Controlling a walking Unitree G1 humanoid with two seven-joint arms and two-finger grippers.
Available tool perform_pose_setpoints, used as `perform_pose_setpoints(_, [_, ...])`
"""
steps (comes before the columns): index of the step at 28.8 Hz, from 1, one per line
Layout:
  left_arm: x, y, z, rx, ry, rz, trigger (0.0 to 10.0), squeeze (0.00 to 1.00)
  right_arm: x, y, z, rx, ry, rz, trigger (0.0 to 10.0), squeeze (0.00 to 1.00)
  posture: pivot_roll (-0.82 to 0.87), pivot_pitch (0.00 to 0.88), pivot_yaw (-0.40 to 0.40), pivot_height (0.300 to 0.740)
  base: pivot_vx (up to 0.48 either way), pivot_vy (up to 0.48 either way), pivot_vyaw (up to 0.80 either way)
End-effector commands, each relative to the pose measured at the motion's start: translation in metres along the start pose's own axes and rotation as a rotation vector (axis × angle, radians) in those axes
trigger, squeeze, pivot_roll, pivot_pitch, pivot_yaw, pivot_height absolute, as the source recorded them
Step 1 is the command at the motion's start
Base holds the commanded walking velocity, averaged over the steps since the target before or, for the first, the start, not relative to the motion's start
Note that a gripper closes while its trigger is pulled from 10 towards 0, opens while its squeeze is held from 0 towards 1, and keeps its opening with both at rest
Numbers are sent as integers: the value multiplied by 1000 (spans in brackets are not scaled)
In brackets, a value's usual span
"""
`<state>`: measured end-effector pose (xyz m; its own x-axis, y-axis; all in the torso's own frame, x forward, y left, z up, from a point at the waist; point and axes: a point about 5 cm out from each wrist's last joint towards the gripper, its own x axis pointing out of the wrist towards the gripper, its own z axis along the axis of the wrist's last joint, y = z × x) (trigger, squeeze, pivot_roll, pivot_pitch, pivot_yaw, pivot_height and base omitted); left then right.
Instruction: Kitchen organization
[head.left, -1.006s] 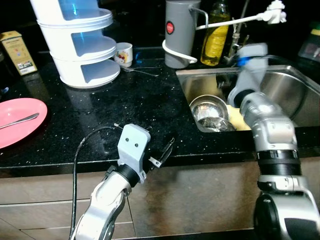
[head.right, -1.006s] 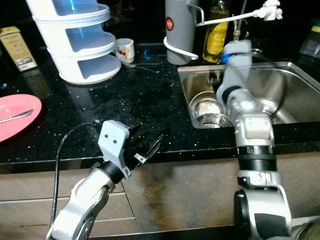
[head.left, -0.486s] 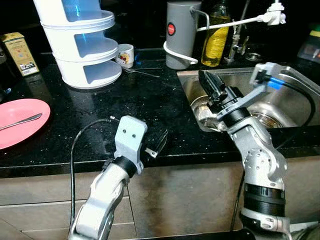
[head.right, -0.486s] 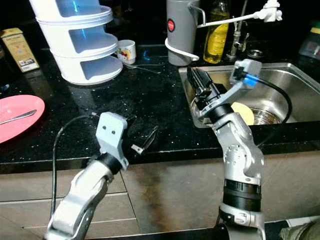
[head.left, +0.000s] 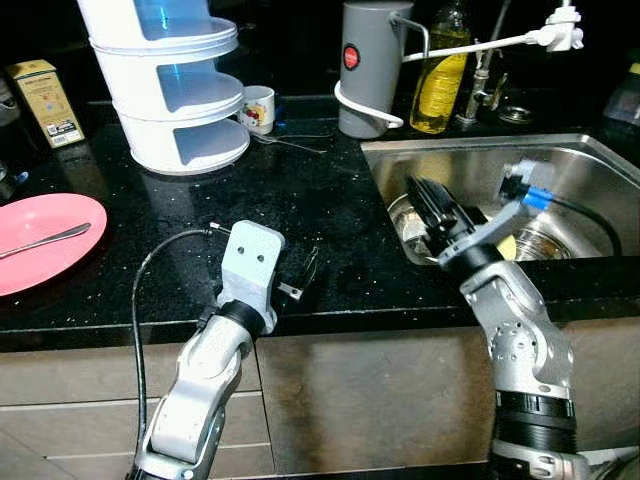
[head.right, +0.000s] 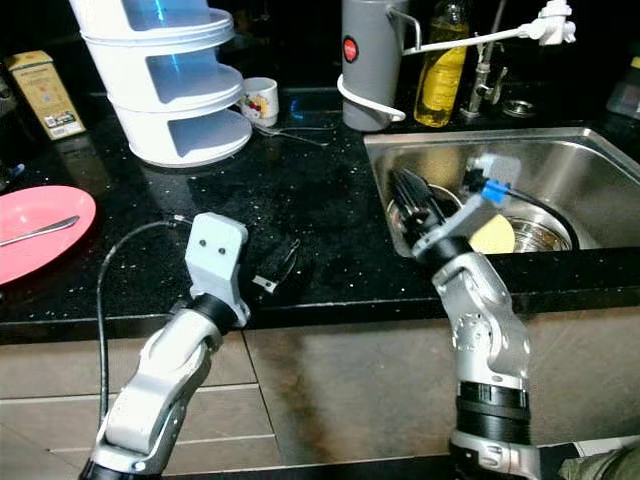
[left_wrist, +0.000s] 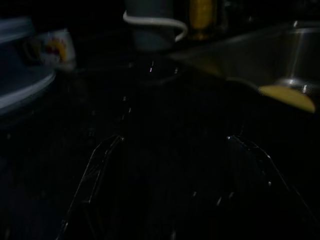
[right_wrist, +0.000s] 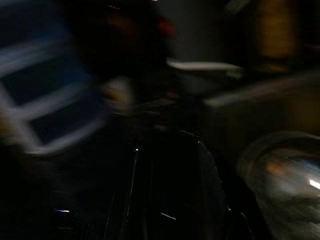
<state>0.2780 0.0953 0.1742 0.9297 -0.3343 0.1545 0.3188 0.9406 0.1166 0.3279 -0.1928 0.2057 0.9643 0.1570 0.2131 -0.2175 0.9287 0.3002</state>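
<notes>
Head views: left gripper (head.left: 303, 277) over the black counter (head.left: 300, 200), fingers apart, empty. Right gripper (head.left: 432, 205) at sink (head.left: 580, 165) edge over steel bowl (head.left: 412, 222); finger state unclear.
Left wrist: dark; fingers (left_wrist: 95, 175) apart.
Right wrist: blurred.

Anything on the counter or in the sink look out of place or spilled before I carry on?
No spill or damage visible. Loose cutlery is scattered about: a utensil lies on the pink plate at the counter's left edge, and another lies on the counter by the small mug. A steel bowl and yellow plate sit in the sink.
</notes>
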Motion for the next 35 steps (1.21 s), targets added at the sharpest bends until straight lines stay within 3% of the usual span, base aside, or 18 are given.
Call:
perform_pose_setpoints(1, [-1, 4, -4, 16, 13, 15, 10000, 0, -3, -8, -3, -9, 3, -68, 10000, 0, -34, 0, -17, 740, -270, 0, 0])
perform_pose_setpoints(3, [-1, 5, -5, 23, 16, 14, 10000, 0, -4, -10, -3, -6, -24, -78, 10000, 0, -37, 0, -15, 740, -266, 0, 0])
perform_pose_setpoints(7, [2, 4, -6, 33, 13, -2, 10000, 0, -8, -10, -10, -91, -8, -93, 10000, 0, -44, 0, -7, 740, -270, 0, 0])
perform_pose_setpoints(11, [4, -1, -9, 35, 18, -21, 10000, 0, -12, -4, -20, 24, 5, 1, 10000, 0, -51, 0, -11, 740, -270, 0, 0])
perform_pose_setpoints(16, [3, 0, -17, 60, 35, -21, 10000, 0, -16, 0, -34, -4, 51, 49, 10000, 0, -39, 0, -32, 740, -269, 0, 0])
perform_pose_setpoints(17, [0, 4, -24, 76, 61, -10, 10000, 0, -17, 5, -45, -46, 94, 82, 10000, 0, -31, 0, -37, 740, -270, 0, 0])
perform_pose_setpoints(21, [-5, 8, -31, 98, 88, -7, 10000, 0, -20, 15, -60, -74, 134, 135, 10000, 0, -17, 0, -49, 740, -135, 0, 0])
perform_pose_setpoints(25, [-9, 11, -36, 106, 107, -3, 10000, 0, -24, 24, -75, -86, 182, 177, 10000, 0, -12, 0, -51, 740, 0, 0, 722])
perform_pose_setpoints(35, [-8, 14, -39, 27, 95, 7, 10000, 0, -21, 34, -77, -54, 174, 263, 10000, 0, -2, 0, -45, 740, 0, 0, 794])
